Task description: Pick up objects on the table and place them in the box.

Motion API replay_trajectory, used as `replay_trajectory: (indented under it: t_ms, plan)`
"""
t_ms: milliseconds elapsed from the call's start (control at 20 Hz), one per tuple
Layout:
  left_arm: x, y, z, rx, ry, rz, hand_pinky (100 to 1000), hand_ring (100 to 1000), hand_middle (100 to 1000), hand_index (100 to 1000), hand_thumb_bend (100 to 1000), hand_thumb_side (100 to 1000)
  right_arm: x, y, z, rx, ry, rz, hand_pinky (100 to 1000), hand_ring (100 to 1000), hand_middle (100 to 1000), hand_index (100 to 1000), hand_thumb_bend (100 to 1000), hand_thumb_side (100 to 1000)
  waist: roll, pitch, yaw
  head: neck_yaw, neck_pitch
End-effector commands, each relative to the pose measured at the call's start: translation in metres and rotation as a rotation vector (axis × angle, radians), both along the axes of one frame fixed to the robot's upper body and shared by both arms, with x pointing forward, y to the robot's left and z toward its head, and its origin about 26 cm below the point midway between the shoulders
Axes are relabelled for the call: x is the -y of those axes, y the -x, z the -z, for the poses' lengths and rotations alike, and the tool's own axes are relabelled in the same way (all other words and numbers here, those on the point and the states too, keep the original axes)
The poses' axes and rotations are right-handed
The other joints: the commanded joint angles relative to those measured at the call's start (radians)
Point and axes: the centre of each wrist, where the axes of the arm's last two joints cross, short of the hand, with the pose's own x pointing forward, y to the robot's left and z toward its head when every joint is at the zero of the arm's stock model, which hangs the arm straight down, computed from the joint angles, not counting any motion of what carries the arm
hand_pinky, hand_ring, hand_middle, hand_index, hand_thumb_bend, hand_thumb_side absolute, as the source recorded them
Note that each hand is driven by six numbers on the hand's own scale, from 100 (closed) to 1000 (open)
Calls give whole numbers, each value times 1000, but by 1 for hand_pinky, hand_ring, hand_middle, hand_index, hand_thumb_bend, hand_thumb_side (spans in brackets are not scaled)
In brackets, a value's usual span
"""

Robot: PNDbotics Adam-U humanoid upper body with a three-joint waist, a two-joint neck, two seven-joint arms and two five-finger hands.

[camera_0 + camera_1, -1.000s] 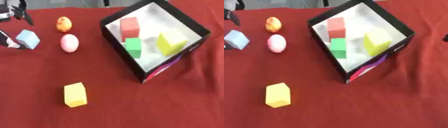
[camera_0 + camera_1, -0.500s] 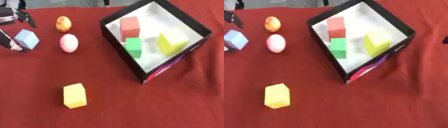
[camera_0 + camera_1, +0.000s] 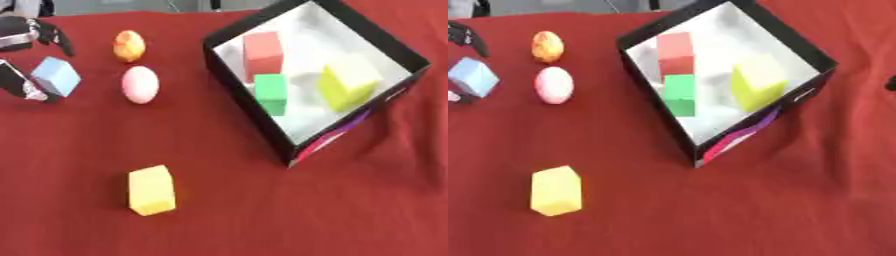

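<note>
At the far left, the left hand (image 3: 26,55) reaches in over the red tablecloth (image 3: 262,215) with its fingers spread wide around the light blue cube (image 3: 56,76), dark fingers above it and one below; whether any of them touch it cannot be told. The cube sits turned so one corner points toward the camera. Just to its right stands the pink egg (image 3: 140,84), long axis running away from the camera, and beyond it the orange egg (image 3: 129,45) lies the same way, the two apart. Nearer the camera, well apart from them, the yellow block (image 3: 151,190) sits flat on the cloth. To the right the black box (image 3: 398,47), set cornerwise, holds a red block (image 3: 262,50), a green block (image 3: 271,92) and a yellow-green block (image 3: 348,84) on its white floor. At the right edge of the right eye view a small dark shape shows, perhaps the right hand; its state cannot be told.
</note>
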Motion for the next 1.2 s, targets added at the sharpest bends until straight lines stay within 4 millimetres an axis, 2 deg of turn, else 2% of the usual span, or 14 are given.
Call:
replay_trajectory:
  t_ms: [50, 1200]
  plan:
    - [-9, 7, -18, 46, -2, -25, 805, 820, 747, 754, 632, 101, -3, 3, -9, 29, 29, -8, 979, 659, 606, 728, 100, 473, -2, -21, -2, 5, -14]
    - [-19, 6, -16, 108, 19, -131, 796, 811, 725, 740, 668, 100, -7, 0, -10, 33, 66, -32, 979, 665, 608, 730, 100, 470, 0, -8, -13, 19, -29]
